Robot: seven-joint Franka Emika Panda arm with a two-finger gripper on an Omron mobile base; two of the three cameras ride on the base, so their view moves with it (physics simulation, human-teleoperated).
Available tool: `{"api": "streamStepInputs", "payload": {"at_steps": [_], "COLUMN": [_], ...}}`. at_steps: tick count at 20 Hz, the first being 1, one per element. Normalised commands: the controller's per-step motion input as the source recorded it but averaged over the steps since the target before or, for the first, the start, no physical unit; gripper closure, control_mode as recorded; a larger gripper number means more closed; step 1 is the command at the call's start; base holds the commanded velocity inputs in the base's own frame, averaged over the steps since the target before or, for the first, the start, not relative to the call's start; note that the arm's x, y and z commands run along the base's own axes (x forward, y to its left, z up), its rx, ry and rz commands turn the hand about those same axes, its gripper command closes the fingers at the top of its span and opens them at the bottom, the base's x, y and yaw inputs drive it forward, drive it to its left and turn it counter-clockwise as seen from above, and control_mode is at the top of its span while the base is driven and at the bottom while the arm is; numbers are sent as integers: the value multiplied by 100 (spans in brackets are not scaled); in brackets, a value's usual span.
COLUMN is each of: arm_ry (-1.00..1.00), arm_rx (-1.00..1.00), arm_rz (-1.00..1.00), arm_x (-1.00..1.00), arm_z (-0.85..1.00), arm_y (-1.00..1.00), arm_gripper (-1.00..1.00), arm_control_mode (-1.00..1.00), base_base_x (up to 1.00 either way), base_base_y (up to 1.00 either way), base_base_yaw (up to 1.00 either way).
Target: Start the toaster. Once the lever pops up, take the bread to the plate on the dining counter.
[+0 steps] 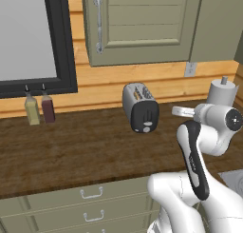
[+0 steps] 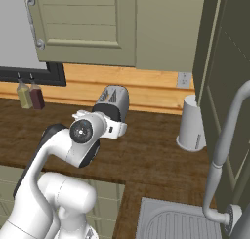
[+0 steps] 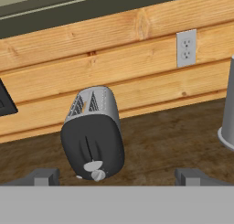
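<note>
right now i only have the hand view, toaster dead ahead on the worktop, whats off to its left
observer: A yellowish bottle and a dark red bottle stand side by side against the wall, left of the toaster and well apart from it.
operator: and on the right, past that pale cylinder
observer: A sink basin is set into the worktop nearer the base, with a grey cabinet door handle rising over it.
operator: anything under the front edge
observer: Olive-green drawers with metal handles.
</note>
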Motion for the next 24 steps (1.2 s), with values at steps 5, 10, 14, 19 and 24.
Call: {"api": "streamStepInputs", "payload": {"at_steps": [5, 10, 14, 19, 24], "arm_ry": [0, 0, 0, 0, 0], "arm_rx": [0, 0, 0, 0, 0], "arm_rz": [0, 0, 0, 0, 0], "arm_x": [0, 0, 0, 0, 0], "arm_z": [0, 0, 0, 0, 0], "arm_y": [0, 0, 0, 0, 0], "arm_gripper": [-100, -100, -100, -100, -100], "arm_control_mode": [-100, -100, -100, -100, -100], "base_base_x": [0, 0, 0, 0, 0], "base_base_y": [0, 0, 0, 0, 0], "base_base_yaw": [0, 0, 0, 0, 0]}}
